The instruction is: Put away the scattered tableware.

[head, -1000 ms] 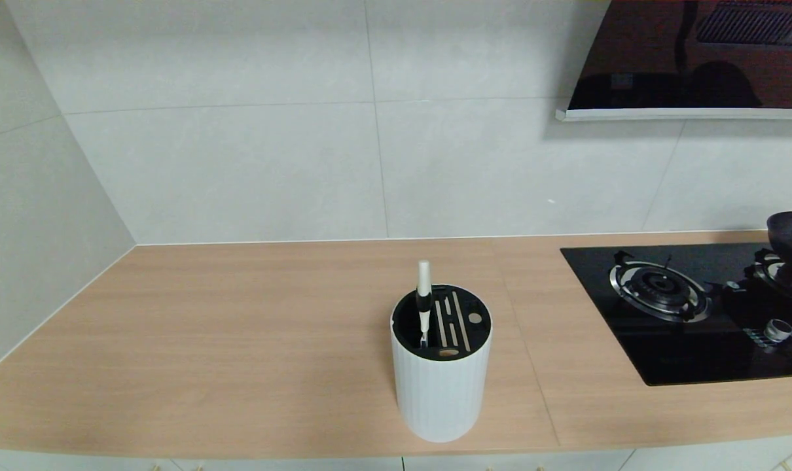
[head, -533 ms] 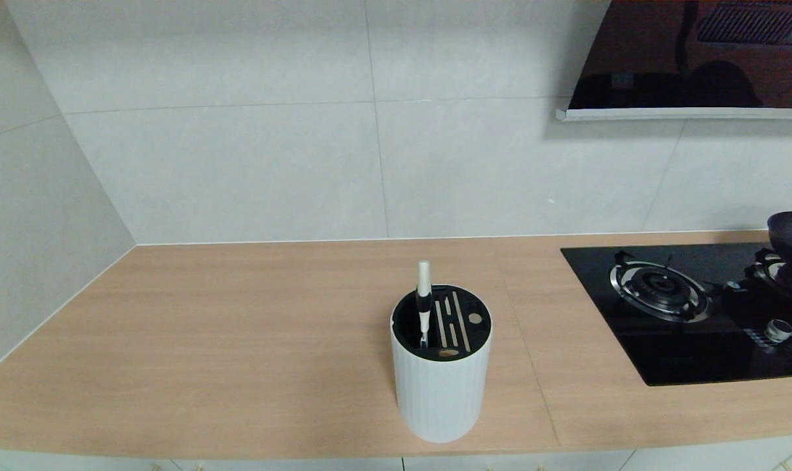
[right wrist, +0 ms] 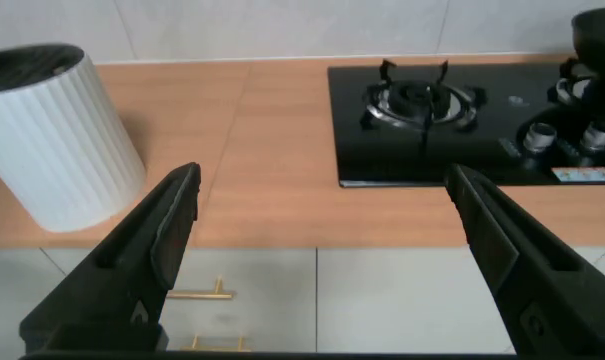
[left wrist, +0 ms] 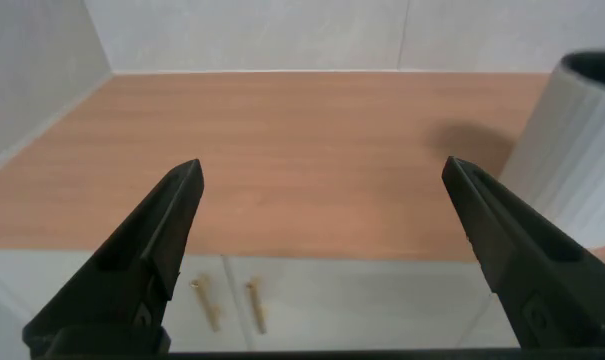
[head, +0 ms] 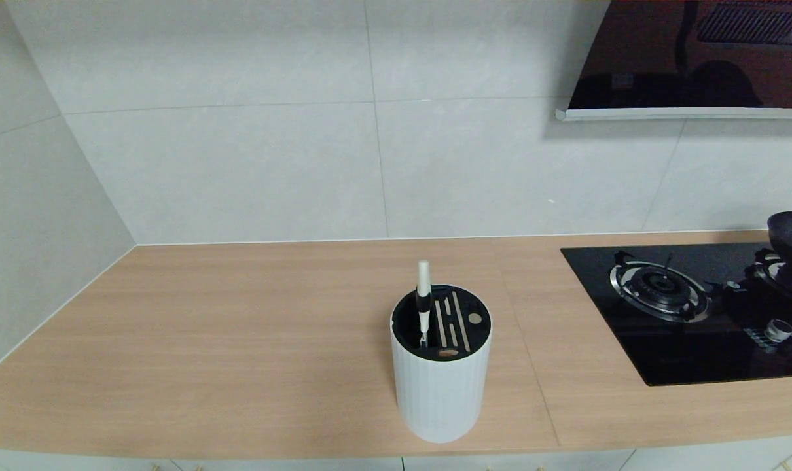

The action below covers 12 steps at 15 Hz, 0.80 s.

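A white ribbed cylindrical holder with a black slotted top stands upright near the tabletop's front edge. A utensil with a white-and-black handle stands upright in its open left compartment.
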### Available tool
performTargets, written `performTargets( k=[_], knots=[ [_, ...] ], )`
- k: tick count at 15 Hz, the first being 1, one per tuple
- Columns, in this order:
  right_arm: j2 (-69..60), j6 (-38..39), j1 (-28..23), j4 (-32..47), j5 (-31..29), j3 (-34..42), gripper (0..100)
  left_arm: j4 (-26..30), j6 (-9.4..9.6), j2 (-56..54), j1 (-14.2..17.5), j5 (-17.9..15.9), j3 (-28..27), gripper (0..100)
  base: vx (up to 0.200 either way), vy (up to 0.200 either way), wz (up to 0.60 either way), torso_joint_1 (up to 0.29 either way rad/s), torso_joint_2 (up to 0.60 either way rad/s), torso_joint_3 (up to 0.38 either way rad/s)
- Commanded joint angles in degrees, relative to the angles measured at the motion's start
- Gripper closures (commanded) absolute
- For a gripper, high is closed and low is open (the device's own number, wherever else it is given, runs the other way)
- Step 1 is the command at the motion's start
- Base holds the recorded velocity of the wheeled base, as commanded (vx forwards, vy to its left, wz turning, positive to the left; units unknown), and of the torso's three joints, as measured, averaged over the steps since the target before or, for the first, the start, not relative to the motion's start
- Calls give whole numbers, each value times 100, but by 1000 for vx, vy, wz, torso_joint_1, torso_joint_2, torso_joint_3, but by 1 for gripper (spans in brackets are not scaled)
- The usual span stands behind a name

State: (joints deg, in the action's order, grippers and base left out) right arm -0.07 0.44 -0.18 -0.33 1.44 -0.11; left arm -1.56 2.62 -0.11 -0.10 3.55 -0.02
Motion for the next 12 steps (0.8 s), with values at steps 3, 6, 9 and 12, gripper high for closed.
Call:
performTargets(
  k=[3,6,9,12],
  knots=[
    [7,-9,1,50,-3,11,0,138,-165,160,-25,-197,2,0,0,0,0,0,0,0],
    [7,-9,1,50,-3,11,0,147,-174,11,-8,-223,2,0,0,0,0,0,0,0],
    [7,-18,1,50,6,11,0,138,-297,11,-8,-214,2,0,0,0,0,0,0,0],
    [7,-9,1,59,-3,11,0,138,-297,11,-8,-214,2,0,0,0,0,0,0,0]
  ],
)
